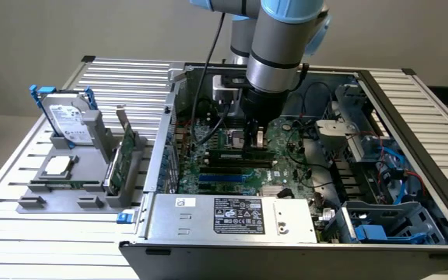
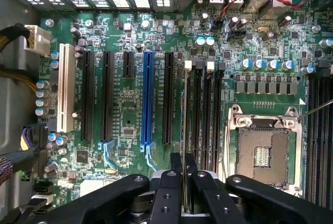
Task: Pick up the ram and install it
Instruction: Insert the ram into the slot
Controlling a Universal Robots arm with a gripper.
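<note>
On the exterior view's left I see the boxy silver hard drive [image 1: 67, 121] w/ blue rails and a flat green card [image 1: 124, 153], both upright in a grey fixture [image 1: 60, 201]. Mid-frame, inside the open metal case [image 1: 164, 146], my black gripper [image 1: 253, 140] has its jaws clamped on the thin ram [image 2: 184, 120]. It's edge-on at the long black mobo slots [image 2: 200, 114]; can't tell if it's seated.

On your claw [image 2: 183, 162], matt black fingers [image 2: 176, 162] pinch the ram [image 2: 183, 109], a green board; under it the motherboard [image 2: 125, 114] is glossy green, its socket frame [image 2: 240, 122] shiny metal.
</note>
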